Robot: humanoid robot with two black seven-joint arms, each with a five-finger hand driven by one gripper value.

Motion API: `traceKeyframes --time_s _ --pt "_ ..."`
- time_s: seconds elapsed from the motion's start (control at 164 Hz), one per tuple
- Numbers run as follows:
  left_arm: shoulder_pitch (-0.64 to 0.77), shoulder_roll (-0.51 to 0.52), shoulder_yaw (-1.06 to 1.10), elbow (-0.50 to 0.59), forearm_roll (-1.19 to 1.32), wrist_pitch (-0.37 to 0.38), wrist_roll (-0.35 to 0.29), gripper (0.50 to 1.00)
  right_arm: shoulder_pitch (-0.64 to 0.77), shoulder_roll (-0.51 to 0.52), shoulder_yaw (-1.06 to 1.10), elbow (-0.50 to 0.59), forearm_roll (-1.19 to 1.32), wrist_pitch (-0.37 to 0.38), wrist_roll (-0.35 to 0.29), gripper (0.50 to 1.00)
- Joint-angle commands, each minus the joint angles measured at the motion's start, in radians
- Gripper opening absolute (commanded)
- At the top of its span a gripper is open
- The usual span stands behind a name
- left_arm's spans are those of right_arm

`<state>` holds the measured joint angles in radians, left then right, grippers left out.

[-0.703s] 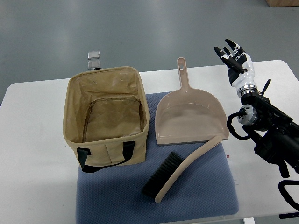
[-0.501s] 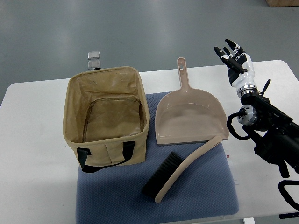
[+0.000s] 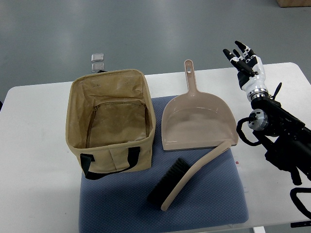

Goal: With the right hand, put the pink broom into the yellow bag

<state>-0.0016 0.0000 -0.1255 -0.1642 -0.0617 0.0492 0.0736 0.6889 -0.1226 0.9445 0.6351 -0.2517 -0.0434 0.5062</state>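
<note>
At nine o'clock on the table (image 3: 34, 145) stands the yellow bag (image 3: 111, 121), upright, its mouth wide open and nothing inside that I can see. Just right of it lies the dustpan (image 3: 197, 124), handle pointing to twelve. The pink broom (image 3: 192, 175) lies toward six o'clock on the blue mat (image 3: 209, 199), bristles low and left, handle tip running up to touch the dustpan's near corner. My right hand (image 3: 245, 60) sits at two o'clock, well apart from the broom, fingers spread and gripping nothing. So I judge the reach is not yet begun (the broom lies untouched). Next I should swing toward six o'clock, come down over the handle and close around it.
</note>
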Motion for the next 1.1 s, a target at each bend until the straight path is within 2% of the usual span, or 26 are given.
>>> traceKeyframes --time_s 0.0,0.446,0.69,0.849,1.093 --pt "0.000 0.000 0.000 0.000 0.000 0.000 0.000 1.000 0.003 0.000 0.000 0.000 -0.001 -0.001 0.000 0.930" --pt "-0.005 0.000 0.001 0.000 0.000 0.000 0.000 1.000 0.006 -0.020 -0.012 0.000 -0.008 -0.006 -0.002 0.930" --pt "-0.005 0.000 0.001 0.000 0.000 0.000 0.000 1.000 0.024 -0.051 -0.139 0.014 -0.044 -0.004 0.005 0.930" --pt "-0.005 0.000 0.001 0.000 0.000 0.000 0.000 1.000 0.046 -0.141 -0.251 0.034 -0.221 0.007 0.005 0.930" --pt "-0.005 0.000 0.003 0.000 0.000 0.000 0.000 1.000 0.073 -0.345 -0.426 0.222 -0.541 0.069 0.015 0.930"
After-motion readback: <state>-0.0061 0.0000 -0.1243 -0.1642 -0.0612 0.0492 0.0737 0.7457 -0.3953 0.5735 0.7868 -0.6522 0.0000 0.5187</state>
